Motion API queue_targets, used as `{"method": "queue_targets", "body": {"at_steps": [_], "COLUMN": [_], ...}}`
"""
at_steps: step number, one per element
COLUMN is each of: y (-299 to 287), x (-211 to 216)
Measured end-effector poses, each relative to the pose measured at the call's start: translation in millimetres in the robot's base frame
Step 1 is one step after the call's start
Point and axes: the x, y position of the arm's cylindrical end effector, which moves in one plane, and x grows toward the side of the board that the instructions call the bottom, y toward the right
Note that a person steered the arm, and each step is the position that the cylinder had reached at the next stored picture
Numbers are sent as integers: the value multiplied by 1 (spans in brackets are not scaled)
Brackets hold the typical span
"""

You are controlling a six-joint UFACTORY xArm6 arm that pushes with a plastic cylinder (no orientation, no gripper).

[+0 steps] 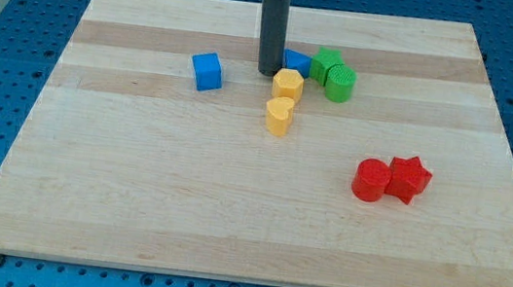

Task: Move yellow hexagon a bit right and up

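Observation:
The yellow hexagon [287, 83] sits near the board's top centre. My tip [267, 72] rests on the board just to its upper left, close beside it. A yellow heart-shaped block [279, 116] lies right below the hexagon, touching it. A blue block [298, 61] is just above the hexagon, partly hidden by my rod.
Two green blocks [326, 63] [340, 82] stand right of the hexagon. A blue cube [207, 71] is at the left. A red round block [370, 180] and a red star [408, 178] touch at the lower right. The wooden board [132, 197] lies on a blue table.

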Motion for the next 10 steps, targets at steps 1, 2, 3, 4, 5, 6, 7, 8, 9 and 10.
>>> {"method": "queue_targets", "body": {"at_steps": [1, 2, 3, 4, 5, 6, 7, 8, 9, 10], "y": [-17, -21, -21, -31, -31, -24, -12, 1, 10, 14], "x": [0, 12, 36, 57, 89, 113, 113, 109, 109, 109]}}
